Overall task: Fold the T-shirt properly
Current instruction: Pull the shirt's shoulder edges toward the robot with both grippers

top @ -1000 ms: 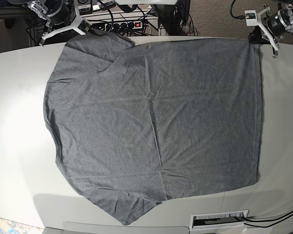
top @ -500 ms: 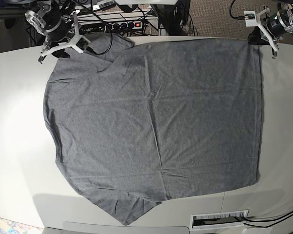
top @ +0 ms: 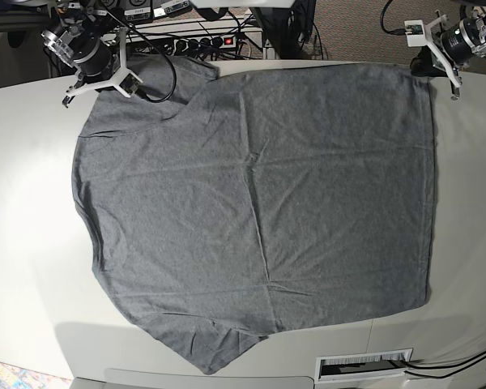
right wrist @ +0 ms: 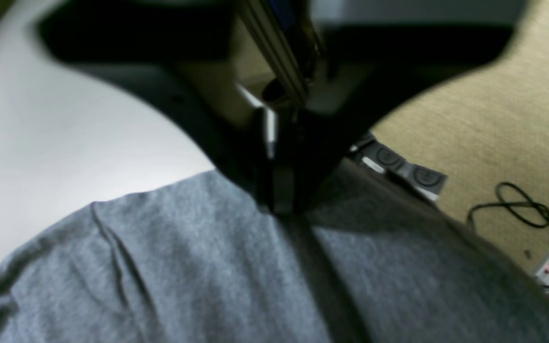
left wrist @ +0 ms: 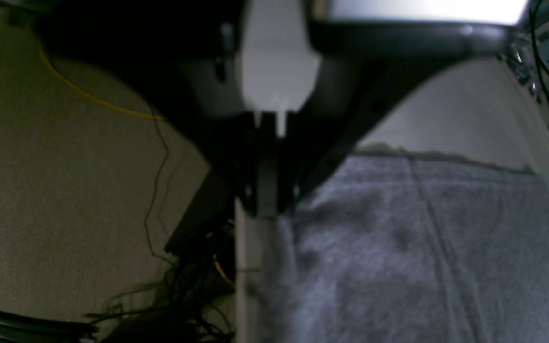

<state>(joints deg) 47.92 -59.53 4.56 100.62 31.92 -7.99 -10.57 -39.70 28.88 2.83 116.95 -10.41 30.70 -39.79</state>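
Observation:
The heather-grey T-shirt lies spread flat across the white table, with its sleeves toward the base view's left and its hem toward the right. My right gripper is at the far sleeve. In the right wrist view its jaws are shut, with a ridge of grey T-shirt cloth running down from the tips. My left gripper sits at the far hem corner. The left wrist view shows it shut at the table's edge, where the T-shirt bunches up against the tips.
A black power strip and cables lie behind the table's far edge, over carpet. More cables hang below the table's edge near my left gripper. A slotted white panel sits at the near edge.
My right arm came in from behind the table onto the far sleeve, and its jaws opened and then shut there. My left arm and the rest of the T-shirt stayed still.

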